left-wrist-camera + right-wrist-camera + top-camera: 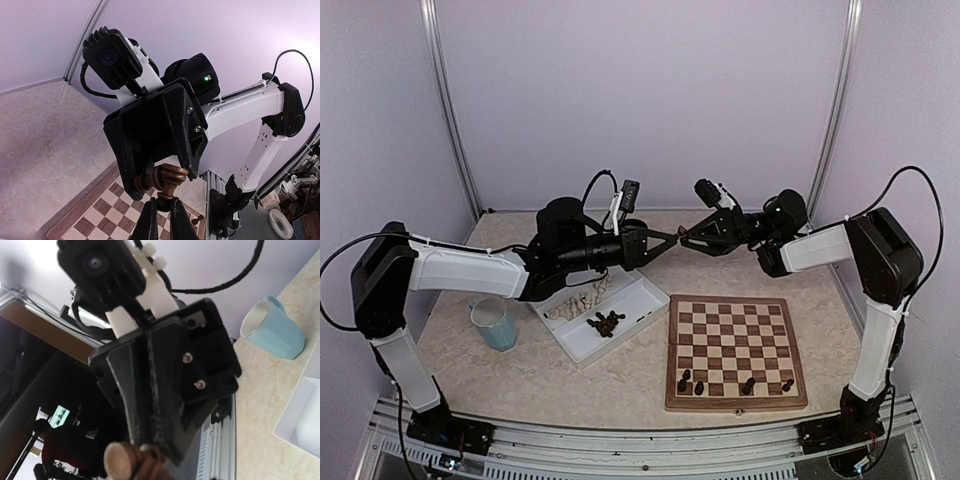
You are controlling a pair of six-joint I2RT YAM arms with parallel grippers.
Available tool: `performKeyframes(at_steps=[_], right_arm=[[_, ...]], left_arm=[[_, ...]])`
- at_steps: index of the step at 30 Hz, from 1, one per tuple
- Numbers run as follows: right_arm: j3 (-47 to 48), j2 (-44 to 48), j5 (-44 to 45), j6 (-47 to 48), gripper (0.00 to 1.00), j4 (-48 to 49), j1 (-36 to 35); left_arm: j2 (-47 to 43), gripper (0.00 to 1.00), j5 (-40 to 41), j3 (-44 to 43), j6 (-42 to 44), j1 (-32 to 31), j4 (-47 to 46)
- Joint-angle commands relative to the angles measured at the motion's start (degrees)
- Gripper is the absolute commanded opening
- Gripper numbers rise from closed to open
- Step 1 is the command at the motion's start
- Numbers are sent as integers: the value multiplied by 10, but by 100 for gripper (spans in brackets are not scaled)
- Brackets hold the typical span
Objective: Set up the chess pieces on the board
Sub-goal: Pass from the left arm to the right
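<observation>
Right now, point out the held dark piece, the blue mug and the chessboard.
dark piece (169, 179): left wrist view, upper body.
blue mug (501, 331): top external view, side wall.
chessboard (732, 338): top external view, bare central squares.

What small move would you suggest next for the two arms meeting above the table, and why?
Probably close the right end effector on the dark chess piece. The left end effector pinches its head in mid-air, the right one flanks its base, and the board lies on the right arm's side.
</observation>
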State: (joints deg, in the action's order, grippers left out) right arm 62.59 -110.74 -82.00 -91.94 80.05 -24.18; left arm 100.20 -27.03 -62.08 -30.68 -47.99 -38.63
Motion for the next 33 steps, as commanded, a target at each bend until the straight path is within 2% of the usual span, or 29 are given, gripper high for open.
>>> performKeyframes(at_steps=[1,6,16,25,33], right_arm=[[6,-5,9,9,41,11,4],[3,1,9,9,28,14,4],[-6,19,13,35,23,-17,17],[-6,26,12,63,8,-54,24],[-6,38,5,135,2,-131,32]], left_arm=[[17,6,-16,-1,-22,-2,-31],[24,6,-7,2,-28,-2,-30],[15,5,17,10,-26,2,-14],[19,5,23,9,-30,2,-10],[13,6,29,10,-24,6,1]])
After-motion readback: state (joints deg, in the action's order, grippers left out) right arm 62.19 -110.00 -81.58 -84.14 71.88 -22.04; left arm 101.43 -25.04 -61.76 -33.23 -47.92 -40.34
